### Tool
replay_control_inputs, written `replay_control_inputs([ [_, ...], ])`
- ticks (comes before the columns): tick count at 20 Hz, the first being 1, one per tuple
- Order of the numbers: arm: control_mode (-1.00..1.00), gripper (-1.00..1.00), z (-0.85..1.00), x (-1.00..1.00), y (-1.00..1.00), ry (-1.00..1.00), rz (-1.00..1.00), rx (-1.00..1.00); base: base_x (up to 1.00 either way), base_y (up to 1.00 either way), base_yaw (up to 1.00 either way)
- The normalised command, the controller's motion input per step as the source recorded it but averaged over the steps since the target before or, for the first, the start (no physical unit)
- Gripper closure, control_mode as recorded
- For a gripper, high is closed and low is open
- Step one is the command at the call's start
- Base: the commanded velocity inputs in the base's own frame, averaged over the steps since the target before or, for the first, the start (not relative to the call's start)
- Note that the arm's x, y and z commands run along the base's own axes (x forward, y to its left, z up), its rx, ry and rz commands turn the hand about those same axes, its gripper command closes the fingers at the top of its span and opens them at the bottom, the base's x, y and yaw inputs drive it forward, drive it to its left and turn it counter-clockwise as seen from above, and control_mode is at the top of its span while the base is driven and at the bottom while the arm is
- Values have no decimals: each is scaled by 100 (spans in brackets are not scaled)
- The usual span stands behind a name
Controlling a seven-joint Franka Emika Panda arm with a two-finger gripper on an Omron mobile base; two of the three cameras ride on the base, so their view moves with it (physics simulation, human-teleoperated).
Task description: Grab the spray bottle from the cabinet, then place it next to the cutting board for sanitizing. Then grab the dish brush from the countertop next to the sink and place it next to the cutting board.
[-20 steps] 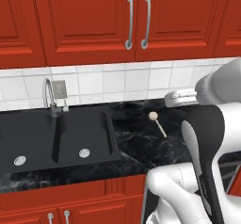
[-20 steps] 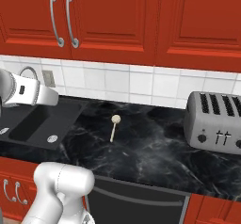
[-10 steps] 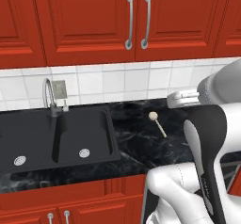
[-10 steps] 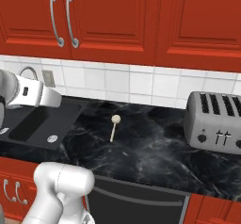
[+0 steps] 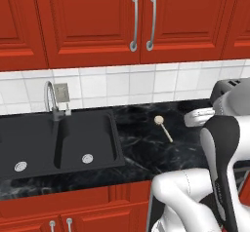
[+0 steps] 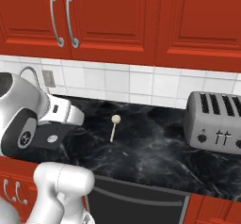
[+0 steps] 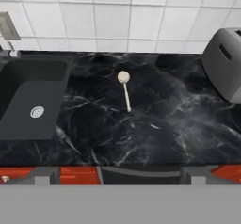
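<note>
1. Presently we log the dish brush (image 7: 124,89): a pale round head on a thin handle, lying flat on the black marble countertop (image 7: 155,124), between the sink (image 5: 58,138) and the toaster (image 6: 214,119), apart from both. It looks untouched, so we judge the second fetch not yet done.
2. Cabinet (image 5: 141,19): red doors with silver handles, shut in both base views. We cannot see the inner shelf, so we cannot say whether the spray bottle is behind them.
3. Spray bottle and cutting board: we find neither on the stretch of countertop in view. Whether the first half of the task is finished we cannot judge; if the board lies off to one side, it is beyond the frame edges.
4. Gripper (image 7: 117,176): seen from the hand camera, two dark tips low in the frame, set wide apart with nothing between them. We read it as released and empty, held back from the counter edge and well short of the brush.
5. Remaining, in our judgement: at least reach and close on the brush, then carry it to the board.
6. Hard to make out: the toaster is cut off at the right of the hand view; the arm's own body covers the right part of the counter in the left base view and part of the sink in the right base view.
</note>
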Motion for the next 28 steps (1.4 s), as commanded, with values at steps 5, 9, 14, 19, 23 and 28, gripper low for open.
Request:
replay_control_inputs([
  [5, -100, -100, -72, 37, -40, 1, 0, 0, 0, 0, 0],
  [9, -100, -100, -56, 52, -17, 0, 1, 0, 0, 0, 0],
  [14, -100, -100, -51, 48, -3, 0, 2, 0, 0, 0, 0],
  [19, -100, -100, -53, 40, -3, 0, 3, 0, 0, 0, 0],
  [23, -100, -100, -45, 44, -2, 1, 2, 0, 0, 0, 0],
  [28, -100, -100, -32, 44, 0, 11, 0, 0, 0, 0, 0],
])
